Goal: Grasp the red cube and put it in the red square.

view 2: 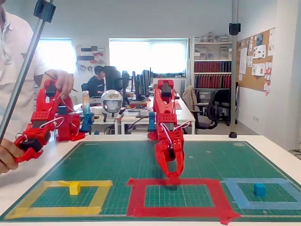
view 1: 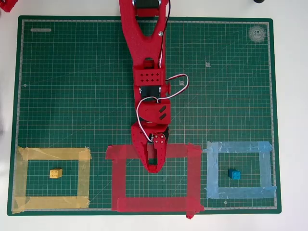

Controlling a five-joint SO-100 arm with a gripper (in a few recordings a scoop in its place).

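My red gripper (view 1: 153, 164) points down over the inner side of the far strip of the red square (view 1: 120, 204), just inside the outline. In the fixed view the gripper (view 2: 173, 174) has its tips almost on the mat at the red square (view 2: 178, 209). The fingers are drawn together at the tips. The red cube is pinched between them and barely stands out, red against red. No loose red cube lies on the mat.
A yellow block (view 1: 56, 173) lies inside the yellow tape outline (view 1: 53, 154) at the left. A blue block (view 1: 234, 174) lies inside the light-blue outline (view 1: 238, 146) at the right. The green cutting mat (view 1: 72, 86) ends just beyond the squares' near side.
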